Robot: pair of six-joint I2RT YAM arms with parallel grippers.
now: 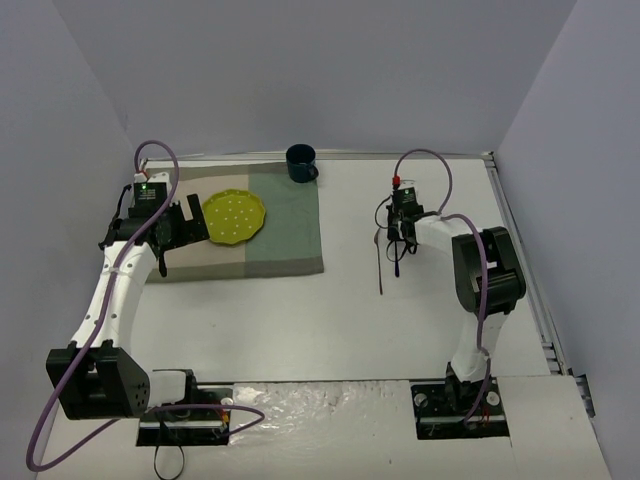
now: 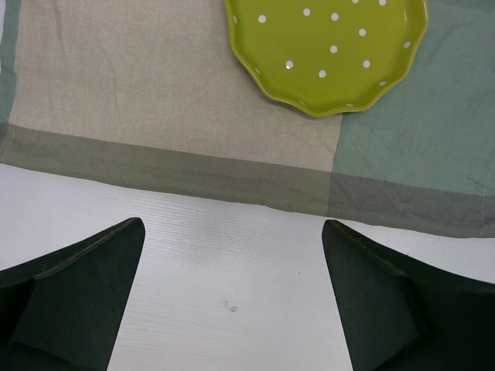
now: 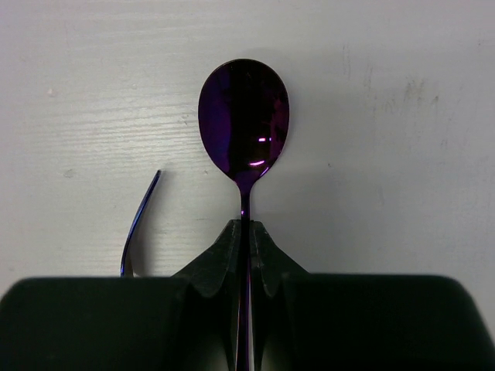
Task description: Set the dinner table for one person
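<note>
1. White laminate forms the dinner table, the large rectangular top with a thin metal rim. It fills most of the top view, and both arm bases sit at its 6 o'clock edge.
2. Placemat: a two-tone cloth, beige on one half and green on the other. It lies flat on the table, toward 10 o'clock from the table centre.
3. Plate: yellow-green with white dots and a scalloped rim. It rests on the placemat, mostly on the beige half, with one edge lapping over the seam onto the green.
4. Mug: dark blue and upright, at the 12 o'clock edge of the placemat's green half.
5. Left gripper: positioned at 9 o'clock from the plate, near it but not touching.
   - The fingers are spread wide with nothing between them.
   - In the left wrist view they sit over bare table just short of the placemat border, with the plate at 1 o'clock.
6. Right gripper: positioned toward 3 o'clock from the table centre, apart from the placemat.
   - The fingers are clamped on the handle of a purple spoon.
   - The spoon bowl projects at 12 o'clock in the right wrist view.
   - Whether the bowl touches the table cannot be told.
7. Second utensil: a thin curved piece on the table just beside the spoon, at 9 o'clock. The gripper body hides its lower part, so its type cannot be told.
</note>
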